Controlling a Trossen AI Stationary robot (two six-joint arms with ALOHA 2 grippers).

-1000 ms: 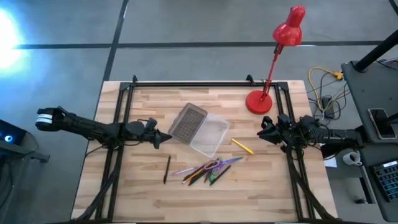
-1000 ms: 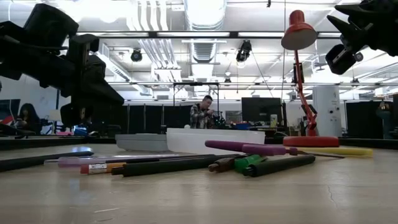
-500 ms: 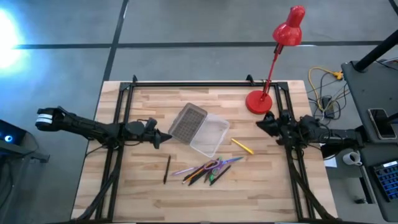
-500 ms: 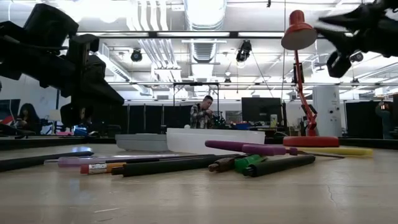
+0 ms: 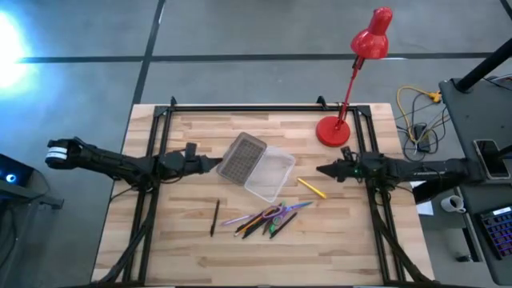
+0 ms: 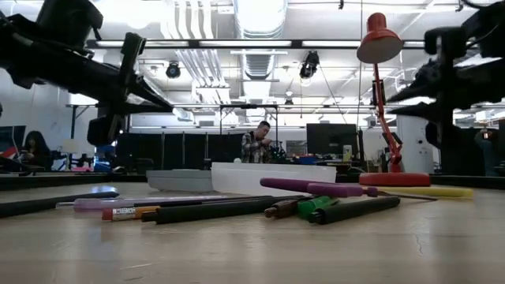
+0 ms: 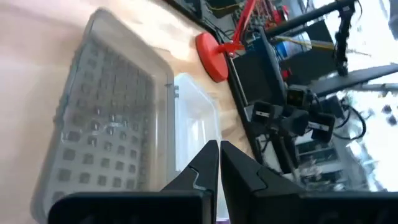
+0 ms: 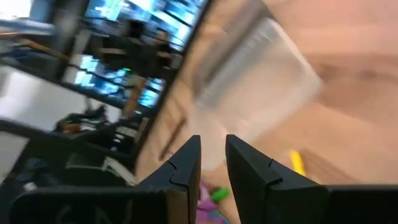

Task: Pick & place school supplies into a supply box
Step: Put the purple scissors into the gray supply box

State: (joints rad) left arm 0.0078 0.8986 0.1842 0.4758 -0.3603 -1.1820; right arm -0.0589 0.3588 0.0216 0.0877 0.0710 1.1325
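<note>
The box (image 5: 258, 166) is lying open at the centre of the counter (image 5: 192, 248) in the high view, its grey grid lid (image 5: 241, 156) folded out toward the left and its clear tray on the right. The pens (image 5: 266, 217) are sitting in a loose pile just below the box, toward the lower middle of the frame, with a black pen (image 5: 215, 217) lying alone to their left and a yellow one (image 5: 312, 188) apart to the upper right, beside the tray's corner. The left hand (image 5: 214, 163) is reaching in from the left edge and hanging just beside the lid, its fingers (image 7: 200, 171) pressed together and gripping nothing. The right hand (image 5: 322, 170) is stretching in from the right edge, pointing toward the box and hanging above the yellow pen's side of the counter; its fingers (image 8: 183, 163) are standing slightly apart and empty. A red lamp (image 5: 352, 76) is standing at the counter's upper right, and in the low view a person (image 6: 257, 143) is sitting far back in the room
</note>
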